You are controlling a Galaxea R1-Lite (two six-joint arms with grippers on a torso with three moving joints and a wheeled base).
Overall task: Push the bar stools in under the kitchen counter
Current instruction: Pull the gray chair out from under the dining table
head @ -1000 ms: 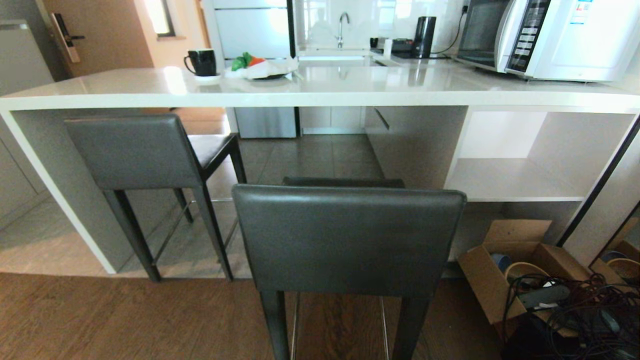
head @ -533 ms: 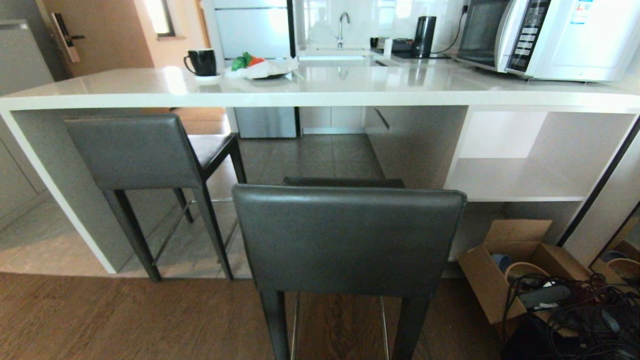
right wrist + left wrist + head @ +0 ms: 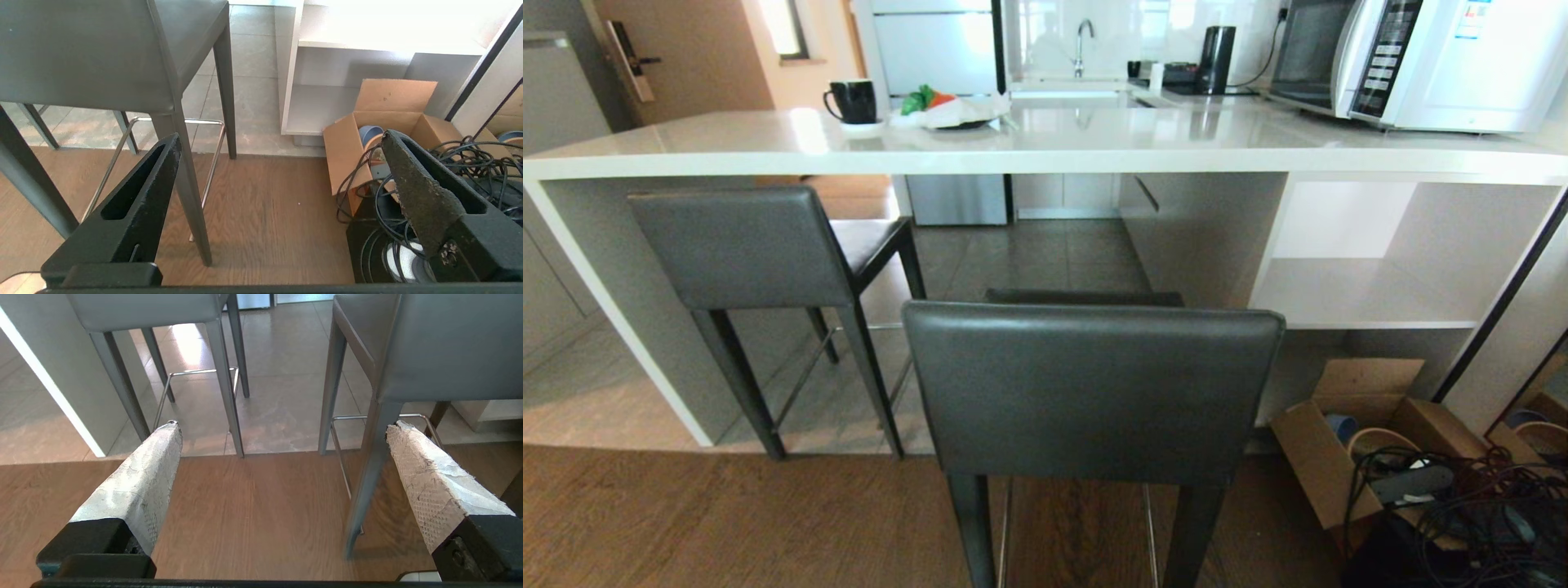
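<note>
1. On my head camera the kitchen counter (image 3: 1045, 147) spans the view. The left bar stool (image 3: 739, 245) sits partly under it; the near bar stool (image 3: 1092, 388) stands out on the wood floor (image 3: 727, 523).
2. On my left wrist camera the left gripper (image 3: 282, 426) is spread wide, grasping nothing, at about seat height in front of the stools.
3. On my right wrist camera the right gripper (image 3: 280, 141) gapes empty beside the near stool's leg, a cardboard box (image 3: 392, 122) and tangled cables (image 3: 470, 163) nearby.

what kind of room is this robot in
Most likely a home kitchen with a breakfast bar. A long white counter carries a microwave and a black mug, a sink tap stands behind, and two grey bar stools stand at it.
</note>
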